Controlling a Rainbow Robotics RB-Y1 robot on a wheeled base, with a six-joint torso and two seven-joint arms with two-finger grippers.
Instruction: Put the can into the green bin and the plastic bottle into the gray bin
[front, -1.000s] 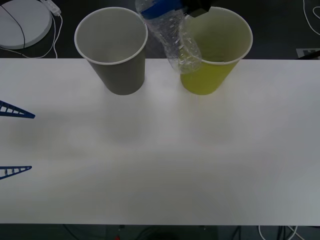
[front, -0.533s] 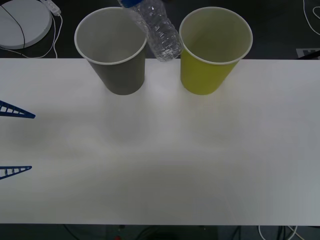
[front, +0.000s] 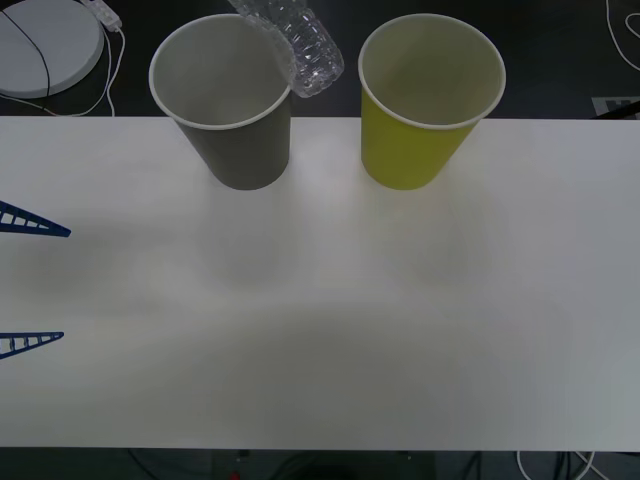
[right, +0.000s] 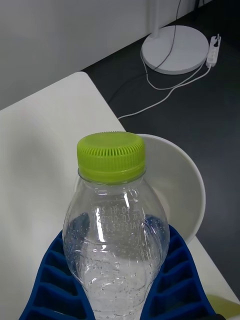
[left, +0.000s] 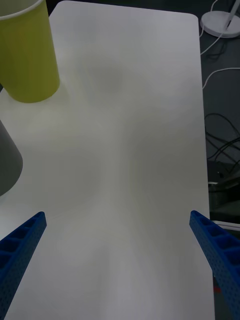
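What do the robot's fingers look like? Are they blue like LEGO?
Yes, they are bright blue plastic. The left gripper has two long, thin fingers that taper to a tip, with a ladder-like row of little square holes along them. The right gripper has the same blue fingers, ribbed with open cells like a honeycomb grid.

It looks like a lab or test room: a plain white table (front: 320, 300) on a dark floor (right: 200, 110), loose white cables (right: 165, 95), a power strip (right: 214, 44) and a round white stand base (front: 45, 45).
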